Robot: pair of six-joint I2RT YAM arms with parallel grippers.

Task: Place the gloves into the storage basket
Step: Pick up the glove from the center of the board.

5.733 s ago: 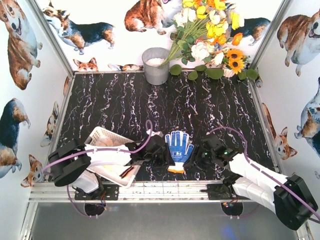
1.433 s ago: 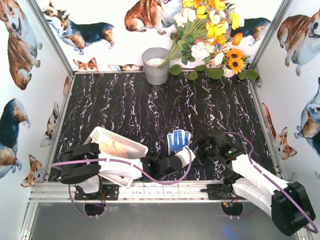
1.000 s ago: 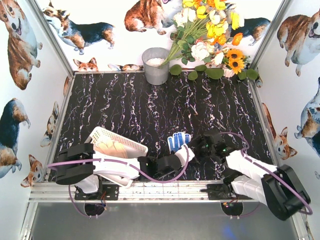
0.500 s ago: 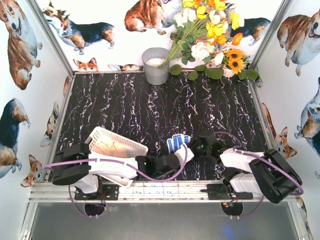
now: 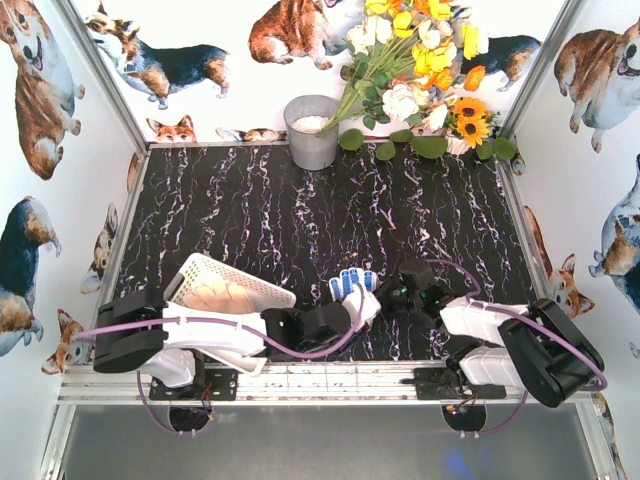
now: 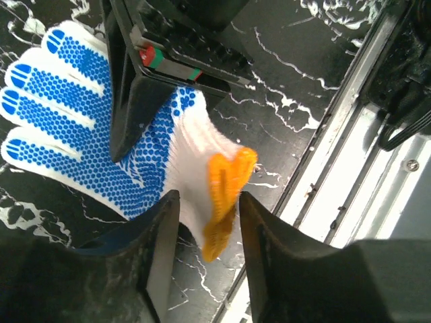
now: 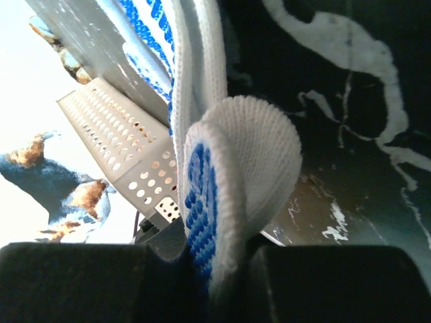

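From above, the glove (image 5: pixel 352 284) is seen between both claws, near the basket (image 5: pixel 197 268). At the left wrist, its orange cuff (image 6: pixel 227 176) is between the opening jaws of the left claw (image 6: pixel 207 219). At the right wrist, a glove tip is nipped by the right claw (image 7: pixel 215 266), presumably for support.

Glove (image 6: pixel 81 128): white knit, blue dot rows over palm and fingers. Orange cuff, sitting right between left jaws. Left gripper (image 6: pixel 205 215): fingers black. Right gripper (image 7: pixel 209 276): black too, with red and green marks on body just above glove palm. Between right jaws: white knit edge, blue dots again. Beyond right jaws: storage basket (image 7: pixel 114 134), white, rows of small holes. Beneath both jaws: table (image 5: pixel 300 200), black marble look, white veins.
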